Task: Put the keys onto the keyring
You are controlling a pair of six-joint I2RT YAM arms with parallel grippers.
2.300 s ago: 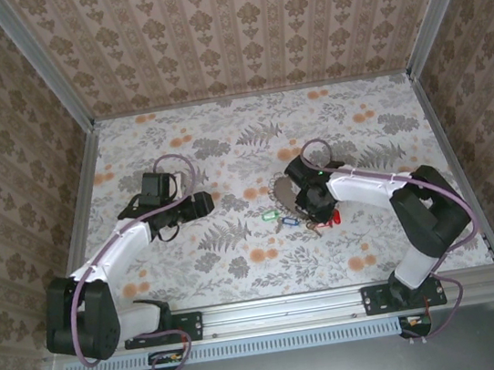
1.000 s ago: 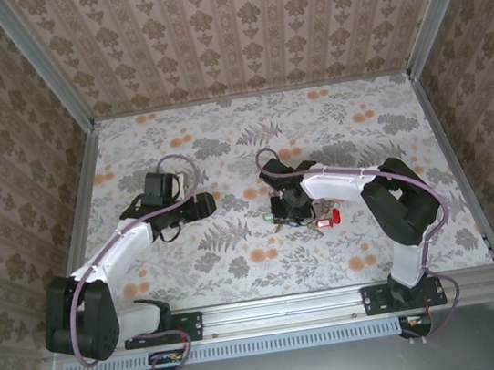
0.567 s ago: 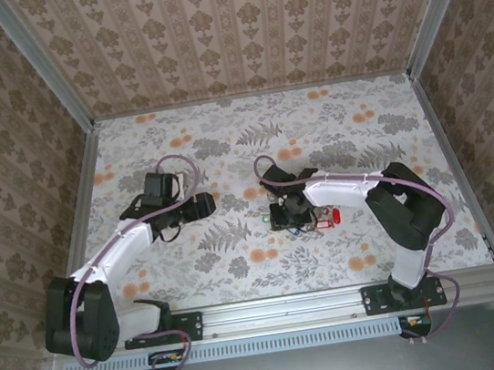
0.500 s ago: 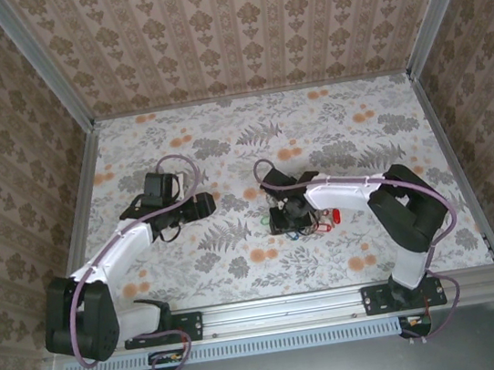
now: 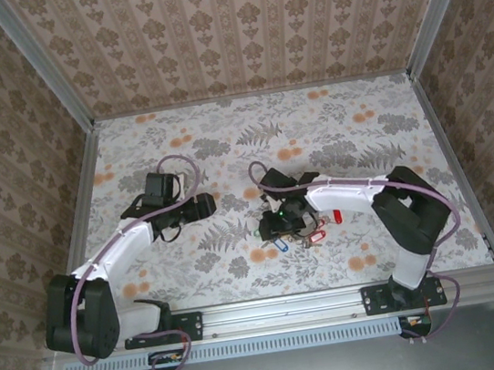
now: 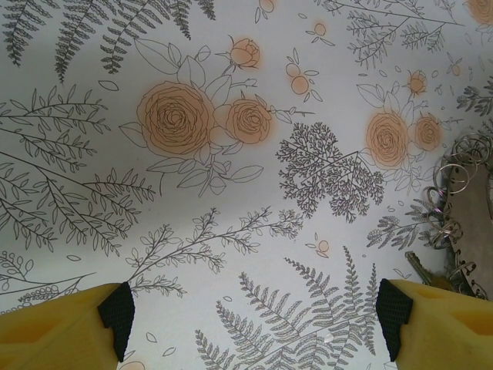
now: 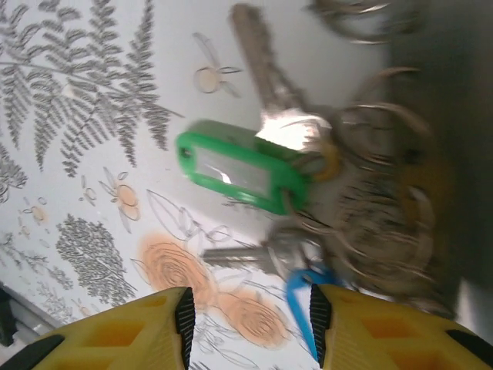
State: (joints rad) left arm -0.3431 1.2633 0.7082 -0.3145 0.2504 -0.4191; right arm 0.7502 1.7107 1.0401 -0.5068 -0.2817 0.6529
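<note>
Matte floral-print tablecloth (image 5: pixel 221 133) with grey ferns and orange roses is covering the whole table.

Left gripper (image 6: pixel 253 312) is hovering over bare cloth. Its two yellow plastic fingers (image 6: pixel 54 327) with black rubber pads are standing wide apart, gripping nothing. From its wrist camera the key bundle is sitting at 3 o'clock. There the dull brownish-grey keyring (image 6: pixel 471 212) is looking flat. Thin shiny wire split rings (image 6: pixel 454 179) are curling along its edge; I can't tell how many.

Right gripper (image 7: pixel 251 312) is hanging right over the bundle. Its yellow fingers (image 7: pixel 115 335) are standing apart with cloth showing between the pads, clamping nothing.

Counting in the right wrist view:
- Two silver metal keys: a long key (image 7: pixel 266 85) pointing to 12 o'clock and a second key (image 7: pixel 235 258) pointing to 9 o'clock.
- One glossy green rectangular plastic tag (image 7: pixel 239 173) with a clear label window, lying between the two keys.
- One blue plastic tag (image 7: pixel 306 297), lying close to the pad at 5 o'clock. Touching or not, I can't tell.
- A blurred tangle of wire rings at 3 o'clock, not countable.

Overhead, the bundle is lying mid-table, at 3 o'clock from the left gripper and well apart from it. One red plastic tag (image 5: pixel 337 216) is sticking out at the bundle's 3 o'clock end, just beside the right arm's white link (image 5: pixel 345 194).
</note>
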